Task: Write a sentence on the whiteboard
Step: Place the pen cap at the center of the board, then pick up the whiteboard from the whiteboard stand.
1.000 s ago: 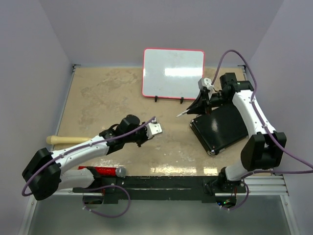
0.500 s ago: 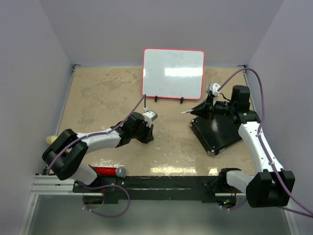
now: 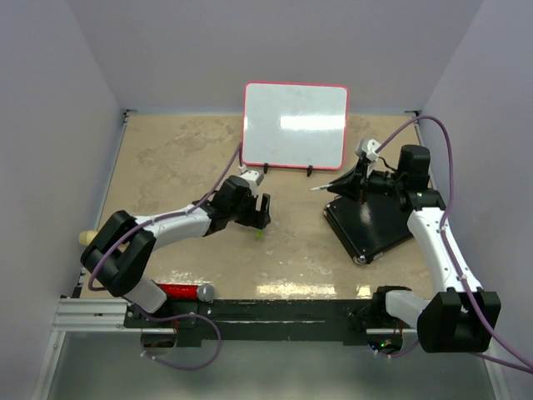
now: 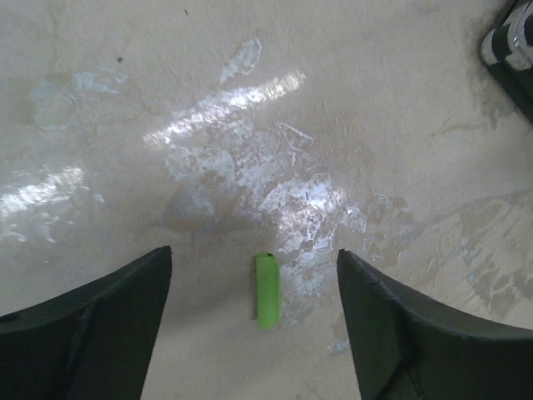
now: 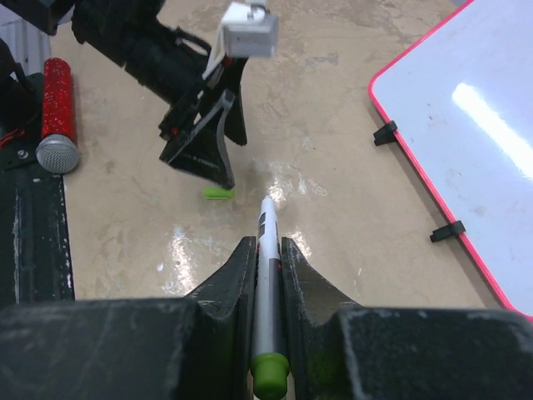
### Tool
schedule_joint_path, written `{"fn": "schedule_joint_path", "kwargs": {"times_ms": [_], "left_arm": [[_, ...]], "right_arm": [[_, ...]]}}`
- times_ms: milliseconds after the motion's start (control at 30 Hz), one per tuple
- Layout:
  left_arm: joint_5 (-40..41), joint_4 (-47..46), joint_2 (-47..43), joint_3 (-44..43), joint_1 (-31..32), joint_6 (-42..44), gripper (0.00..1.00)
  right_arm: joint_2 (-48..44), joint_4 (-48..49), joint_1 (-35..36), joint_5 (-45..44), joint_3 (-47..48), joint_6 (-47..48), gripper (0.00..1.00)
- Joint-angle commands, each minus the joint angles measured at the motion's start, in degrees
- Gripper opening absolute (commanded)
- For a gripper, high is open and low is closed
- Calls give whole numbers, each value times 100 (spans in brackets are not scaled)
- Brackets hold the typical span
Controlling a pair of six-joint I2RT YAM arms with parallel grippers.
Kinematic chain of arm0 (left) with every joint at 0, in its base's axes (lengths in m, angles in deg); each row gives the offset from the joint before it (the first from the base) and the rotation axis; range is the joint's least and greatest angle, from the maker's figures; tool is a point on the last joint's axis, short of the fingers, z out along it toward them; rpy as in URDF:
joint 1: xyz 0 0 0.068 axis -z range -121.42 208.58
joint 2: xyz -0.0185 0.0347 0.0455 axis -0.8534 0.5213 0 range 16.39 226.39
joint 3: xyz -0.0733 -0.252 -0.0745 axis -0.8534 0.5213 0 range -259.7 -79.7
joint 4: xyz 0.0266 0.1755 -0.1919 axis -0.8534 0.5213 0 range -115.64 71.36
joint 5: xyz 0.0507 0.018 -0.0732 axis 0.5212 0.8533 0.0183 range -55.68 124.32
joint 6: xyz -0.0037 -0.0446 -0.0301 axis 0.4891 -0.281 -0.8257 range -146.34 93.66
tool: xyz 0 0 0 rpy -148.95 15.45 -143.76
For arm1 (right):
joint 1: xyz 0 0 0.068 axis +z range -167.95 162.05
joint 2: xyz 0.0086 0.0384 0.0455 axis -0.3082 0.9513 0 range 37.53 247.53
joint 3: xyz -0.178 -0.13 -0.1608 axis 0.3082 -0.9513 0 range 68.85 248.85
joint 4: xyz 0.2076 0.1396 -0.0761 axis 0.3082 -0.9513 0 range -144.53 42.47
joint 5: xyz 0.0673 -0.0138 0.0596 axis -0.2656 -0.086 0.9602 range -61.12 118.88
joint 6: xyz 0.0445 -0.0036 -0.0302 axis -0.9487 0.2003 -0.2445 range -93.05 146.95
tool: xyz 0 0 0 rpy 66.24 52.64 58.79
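Judging risk from the right gripper (image 5: 266, 250) outward: the marker (image 5: 265, 221) sat lengthwise in a narrow pinch, so pressing its tip on a hard face could push it back through the fingers or swing it off line, and strokes would skip or smear. The whiteboard (image 3: 296, 125) stood only on small black feet, so a firm push could tip it or slide it backward. The green cap (image 4: 266, 290) lay loose and could roll or get nudged away, which would make recapping awkward

Right fingers: closed tight on the marker barrel, bare tip pointing left, green butt end back toward the wrist. Touched nothing else

Left gripper (image 4: 254, 258): fingers wide apart, holding nothing, low over the table (image 3: 166, 167). The green cap lay flat between them and touched neither

Whiteboard: upright at the far edge of the table, about centre, red-rimmed, face blank. The marker tip hung nearer than it, in front of its right half, apart from it. No writing begun, by my reading

Black pad (image 3: 379, 225): flat on the table below the right gripper and extending nearer. Red microphone (image 3: 179, 292): at the near left edge, well apart from the work
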Motion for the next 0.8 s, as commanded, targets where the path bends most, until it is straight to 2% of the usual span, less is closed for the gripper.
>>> {"fn": "schedule_joint_path", "kwargs": {"times_ms": [0,67,100,133,333,633,767], "left_arm": [[-720,-439,-299,-469,-831,39,91],[-1581,-642,-124,-757,-1472,22,100],[-2019,-756,-27,-899,-1666,56,100],[-2224,-818,96,-1039,-1998,92,100],[-3648,-1644,1438,-2112,-3045,-224,95],[-4844,-2979,3398,-3658,-3601,-1146,90],[-5222,-4163,4182,-4369,-3610,-1866,86]], "right_arm": [[-42,106,-148,185,7,11,0],[-24,62,-166,211,7,73,0],[-15,53,-183,220,-1,81,0],[-15,36,-201,238,7,108,0],[37,-61,-263,370,-10,275,0],[143,-245,-342,607,7,538,0],[222,-342,-412,660,34,661,0]]}}
